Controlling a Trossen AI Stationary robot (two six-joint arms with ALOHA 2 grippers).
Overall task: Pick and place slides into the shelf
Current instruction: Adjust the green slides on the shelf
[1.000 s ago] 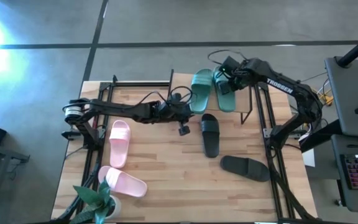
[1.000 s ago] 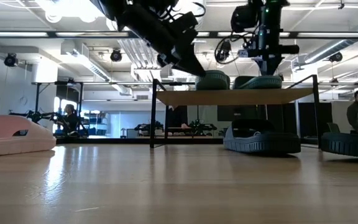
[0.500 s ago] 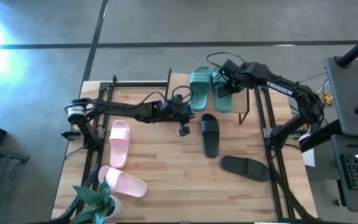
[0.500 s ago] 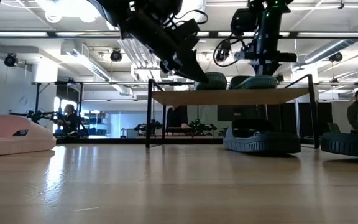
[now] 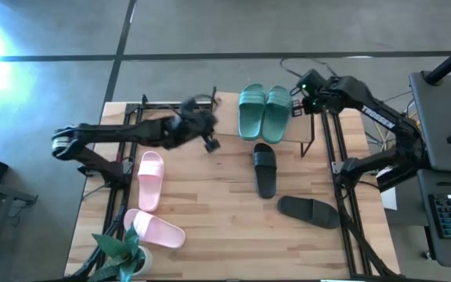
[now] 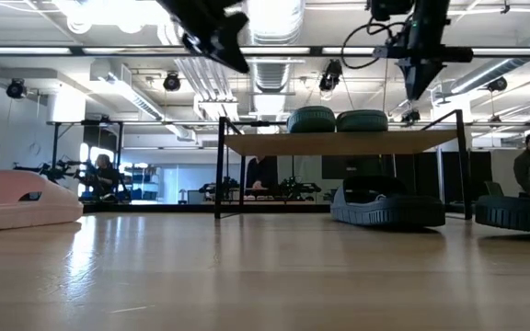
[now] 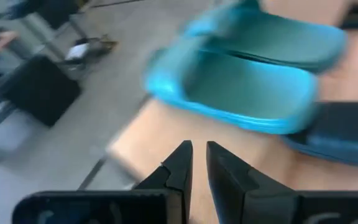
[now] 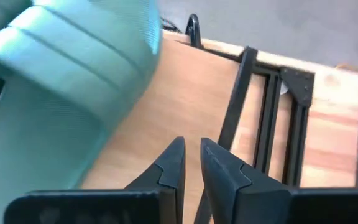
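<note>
The two teal slides [image 5: 265,113] lie side by side, soles down, on the shelf [image 5: 227,106] at the table's far edge; the low view shows this pair [image 6: 337,119] on the plank [image 6: 339,142]. My left gripper [image 5: 210,142] hangs shut in the air left of the shelf, its fingertips [image 7: 199,155] empty and pointing toward the teal pair [image 7: 247,81]. My right gripper [image 5: 299,102] is shut and raised at the shelf's right end, beside a teal slide [image 8: 61,74]. Two black slides [image 5: 265,168] [image 5: 309,210] and two pink slides [image 5: 149,180] [image 5: 156,229] rest on the table.
A potted plant [image 5: 124,254] stands at the near left corner. Black frame rails [image 5: 120,188] [image 5: 343,196] run along the table's left and right sides. One black slide [image 6: 386,207] sits just in front of the shelf, partly under it. Bare wood lies in the middle and near part.
My left gripper has drawn back from the left teal slide toward the table's left edge and risen. My right gripper has pulled away from the right teal slide, up and toward the right edge. The teal pair, splayed before, now lies parallel on the shelf.
</note>
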